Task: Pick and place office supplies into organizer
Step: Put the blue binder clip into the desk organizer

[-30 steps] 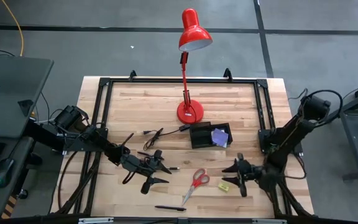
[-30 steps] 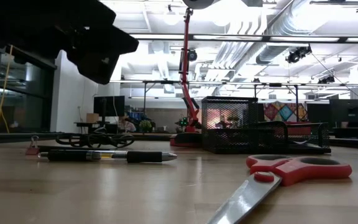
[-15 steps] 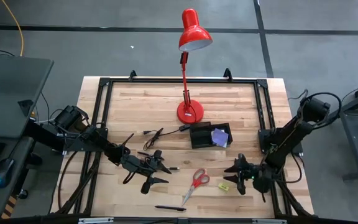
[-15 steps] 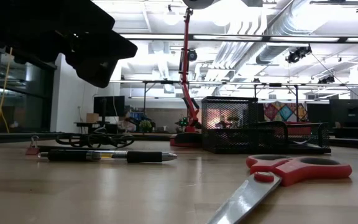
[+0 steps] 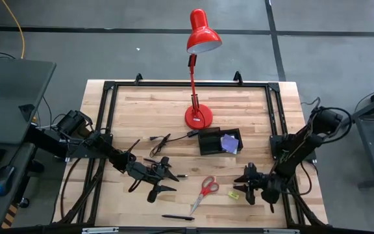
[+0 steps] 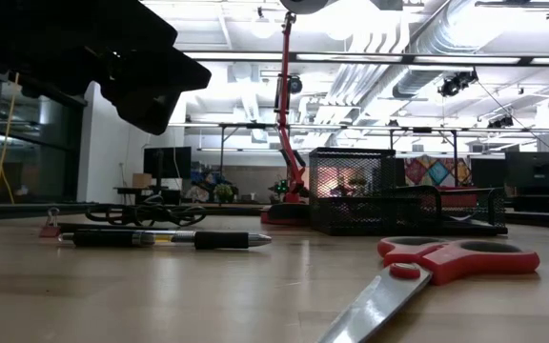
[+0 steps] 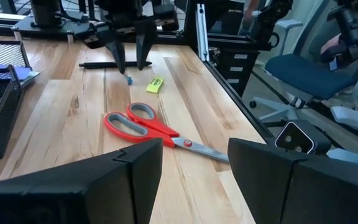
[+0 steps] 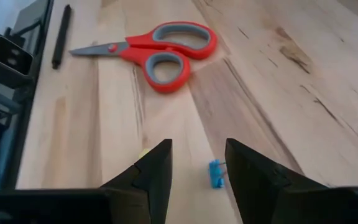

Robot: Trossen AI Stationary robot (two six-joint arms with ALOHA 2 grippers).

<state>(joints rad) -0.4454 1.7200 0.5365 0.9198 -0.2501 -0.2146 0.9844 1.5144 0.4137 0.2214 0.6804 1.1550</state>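
Scissors (image 5: 204,189) lie on bare wood between two open, empty end effectors, left (image 5: 165,179) and right (image 5: 243,186).

A red desk lamp (image 5: 198,65) stands at the far middle of a pale wooden counter (image 5: 148,107), its round base beyond both sets of jaws. A thin black coiled cable (image 5: 163,140) lies just beyond the left jaws. A small blue piece (image 8: 215,173) rests on the wood close before the right jaws.
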